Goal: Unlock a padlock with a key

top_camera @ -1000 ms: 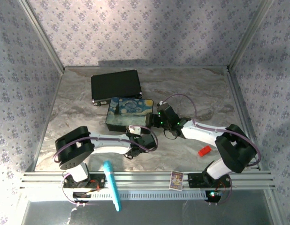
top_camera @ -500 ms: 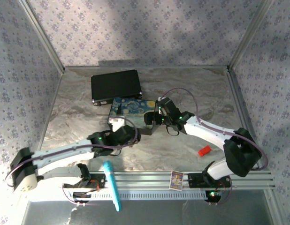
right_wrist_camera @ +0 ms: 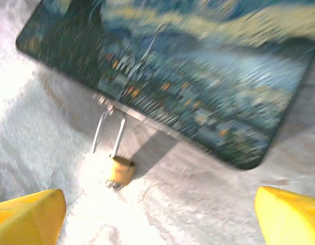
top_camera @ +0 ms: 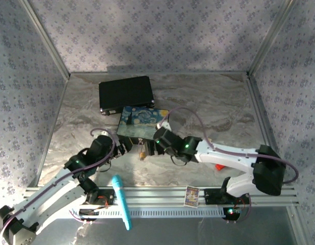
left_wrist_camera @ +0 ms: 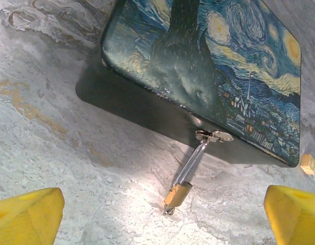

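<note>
Neither arm has the key in hand, but the task looks to be past its approach stage. The left gripper (left_wrist_camera: pixel 160 219) and the right gripper (right_wrist_camera: pixel 157 217) both stand wide and hold nothing, each framing the padlock (left_wrist_camera: pixel 179 193) between blunt yellow fingertips (left_wrist_camera: pixel 30 214). In the top view the padlock lies on the table at the painted box's (left_wrist_camera: pixel 224 61) 6 o'clock edge, with the left gripper at its 9 o'clock and the right at its 3 o'clock. The lock is a small brass block with a long, thin, shiny steel shackle running up toward 1 o'clock to a little silver hasp (left_wrist_camera: pixel 214 136) on the box's dark side wall. One shackle leg appears out of the body, so I judge it unlocked. I cannot pick out the key. Next, 1 hand probably has to pin the slippery little body while the other fetches the key. The table (left_wrist_camera: pixel 71 168) is smooth and marble-patterned, and the box lid is glossy.
</note>
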Tool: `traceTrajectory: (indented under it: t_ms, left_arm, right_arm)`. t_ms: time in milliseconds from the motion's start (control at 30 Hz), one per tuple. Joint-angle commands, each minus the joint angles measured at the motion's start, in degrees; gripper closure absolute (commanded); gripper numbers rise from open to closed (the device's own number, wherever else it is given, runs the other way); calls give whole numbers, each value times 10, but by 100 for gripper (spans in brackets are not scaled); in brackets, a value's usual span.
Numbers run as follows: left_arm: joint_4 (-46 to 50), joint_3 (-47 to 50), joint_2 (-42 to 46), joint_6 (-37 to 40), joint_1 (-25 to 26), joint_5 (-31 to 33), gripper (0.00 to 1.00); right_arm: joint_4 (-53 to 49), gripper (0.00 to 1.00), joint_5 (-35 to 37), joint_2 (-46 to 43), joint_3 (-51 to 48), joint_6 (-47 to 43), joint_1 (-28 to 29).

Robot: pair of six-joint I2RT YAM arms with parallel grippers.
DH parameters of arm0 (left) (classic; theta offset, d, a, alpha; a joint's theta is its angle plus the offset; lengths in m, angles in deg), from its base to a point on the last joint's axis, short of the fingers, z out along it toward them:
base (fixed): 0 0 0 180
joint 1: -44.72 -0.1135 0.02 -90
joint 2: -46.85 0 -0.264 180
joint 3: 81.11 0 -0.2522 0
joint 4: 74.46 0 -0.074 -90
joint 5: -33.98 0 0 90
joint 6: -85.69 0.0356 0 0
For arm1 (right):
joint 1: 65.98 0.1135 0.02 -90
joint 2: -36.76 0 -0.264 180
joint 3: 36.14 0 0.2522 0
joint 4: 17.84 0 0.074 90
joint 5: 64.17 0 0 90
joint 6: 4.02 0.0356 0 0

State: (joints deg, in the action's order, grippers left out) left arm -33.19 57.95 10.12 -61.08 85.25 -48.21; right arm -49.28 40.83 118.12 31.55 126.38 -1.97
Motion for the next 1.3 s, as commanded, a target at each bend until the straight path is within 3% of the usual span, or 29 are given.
traceTrajectory:
  t_ms: [0,167,567,1133,1267]
  left_arm:
    - [16,-2,1,19,-14,-46,0]
    - [14,-2,-19,17,-22,-56,0]
    - [4,15,-9,0,-24,-54,0]
    - [6,25,-2,-6,-24,-47,0]
    - [6,23,-2,8,-24,-44,0]
  right_arm:
    - [11,9,43,54,22,68,24]
    - [76,25,24,127,26,98,35]
    - [114,26,14,203,51,100,49]
    - [106,59,9,245,51,131,46]
    - [114,62,12,239,35,136,46]
